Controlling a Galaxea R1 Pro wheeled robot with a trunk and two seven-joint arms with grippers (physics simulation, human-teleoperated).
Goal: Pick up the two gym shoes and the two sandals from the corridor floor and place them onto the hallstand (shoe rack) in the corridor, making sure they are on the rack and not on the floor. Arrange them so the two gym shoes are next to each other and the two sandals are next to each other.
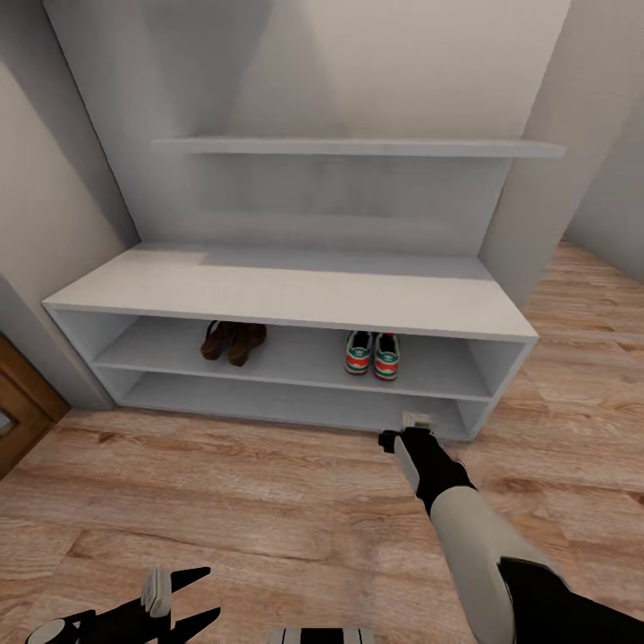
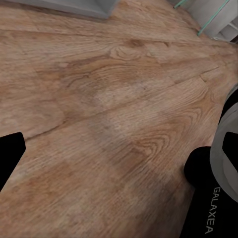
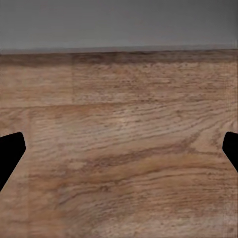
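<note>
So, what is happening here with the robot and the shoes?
The shoes are already on the hallstand: the two sandals stand together on its upper open shelf, and the two gym shoes stand together further right on the same shelf. The right claw is stretched low toward the rack's base, open and empty above the corridor floor. The left claw rests near the robot, open, holding nothing.

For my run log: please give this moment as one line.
gym shoes: upper shelf, paired | sandals: same shelf, paired | right tool: open, empty, near hallstand | left tool: open, empty
</note>
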